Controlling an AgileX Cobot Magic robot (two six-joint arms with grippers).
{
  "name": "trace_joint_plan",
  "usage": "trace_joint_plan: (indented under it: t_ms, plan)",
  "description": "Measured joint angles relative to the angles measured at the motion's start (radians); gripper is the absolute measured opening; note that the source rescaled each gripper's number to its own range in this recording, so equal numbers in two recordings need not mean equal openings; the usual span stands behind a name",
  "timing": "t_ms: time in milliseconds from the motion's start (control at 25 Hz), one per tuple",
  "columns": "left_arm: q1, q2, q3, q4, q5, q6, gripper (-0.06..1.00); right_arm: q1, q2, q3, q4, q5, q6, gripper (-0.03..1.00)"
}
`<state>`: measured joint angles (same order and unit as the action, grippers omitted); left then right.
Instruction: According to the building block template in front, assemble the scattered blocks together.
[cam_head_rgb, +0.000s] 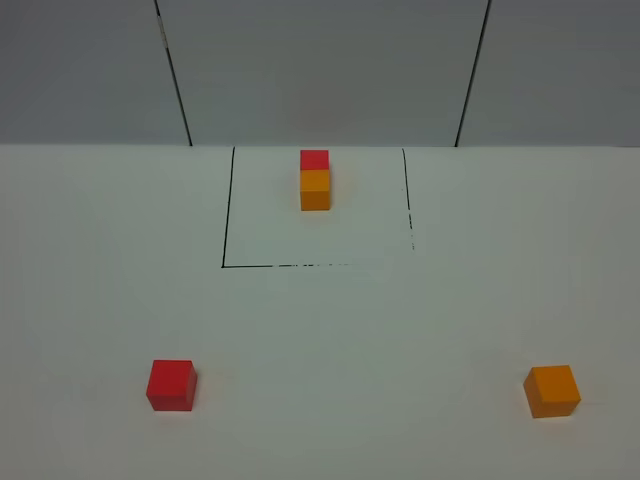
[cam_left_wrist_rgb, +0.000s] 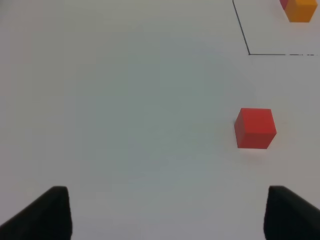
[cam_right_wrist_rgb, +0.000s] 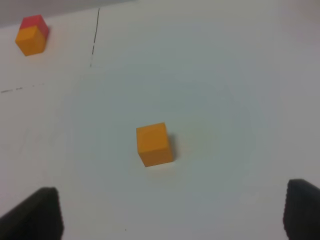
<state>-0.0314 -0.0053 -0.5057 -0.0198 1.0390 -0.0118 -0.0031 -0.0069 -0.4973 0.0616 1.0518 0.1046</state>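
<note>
The building block template (cam_head_rgb: 314, 180) is a red cube joined to an orange cube; it stands at the back inside a black-lined square and also shows as the template (cam_left_wrist_rgb: 300, 9) and the template (cam_right_wrist_rgb: 32, 35) in the wrist views. Of the scattered blocks, the red cube (cam_head_rgb: 171, 385) lies front left and the orange cube (cam_head_rgb: 552, 391) front right. My left gripper (cam_left_wrist_rgb: 165, 212) is open, with the red cube (cam_left_wrist_rgb: 255, 128) ahead of it and off to one side. My right gripper (cam_right_wrist_rgb: 172, 215) is open, the orange cube (cam_right_wrist_rgb: 154, 144) lying ahead between its fingers' line. Neither arm shows in the exterior high view.
A black-lined square (cam_head_rgb: 224, 266) is drawn on the white table at the back centre. Grey wall panels (cam_head_rgb: 320, 70) rise behind the table's far edge.
</note>
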Motion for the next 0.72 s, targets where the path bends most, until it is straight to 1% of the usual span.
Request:
trace_joint_plan:
  t_ms: [720]
  plan:
    - [0.000,0.000,0.000,0.000,0.000,0.000,0.66,0.000,0.000,0.000,0.000,0.000,0.000,0.79]
